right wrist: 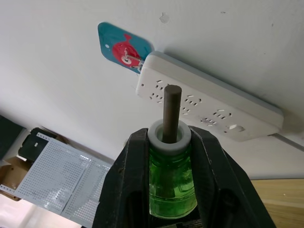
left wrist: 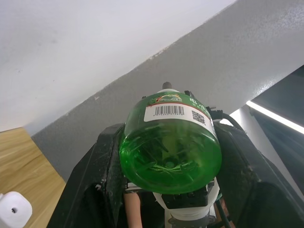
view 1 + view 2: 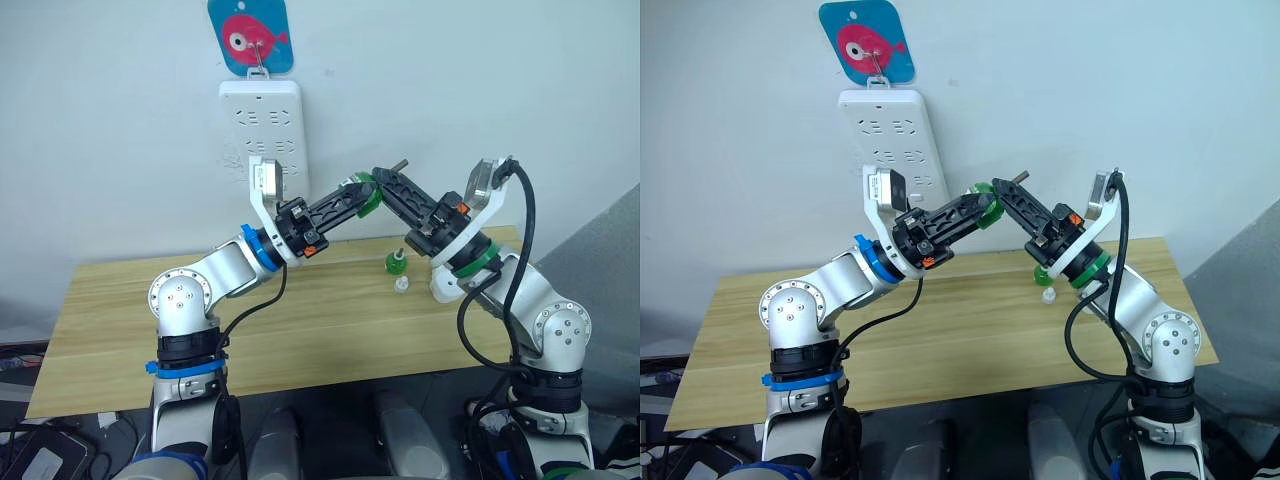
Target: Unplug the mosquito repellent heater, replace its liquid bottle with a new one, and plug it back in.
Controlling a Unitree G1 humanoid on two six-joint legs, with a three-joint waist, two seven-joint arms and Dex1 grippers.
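Mosquito repellent heater (image 2: 14, 209), as far as I can tell, is the small white rounded plastic piece with one dark round hole, lying on the pale wooden table (image 3: 150, 300); it is not in the white wall strip (image 3: 260, 115). Above the table I hold one green bottle (image 2: 171, 142) of clear glossy plastic, with a barcode label, a white collar and a dark straight wick (image 1: 171, 111). My right gripper (image 1: 170, 135) is clamped on its neck, and my left gripper (image 3: 362, 197) closes on its round base end. A second green bottle (image 3: 395, 263) stands on the table, so I count two bottles. There is one strip, and one blue card with a pink fish (image 3: 250, 35) above it.
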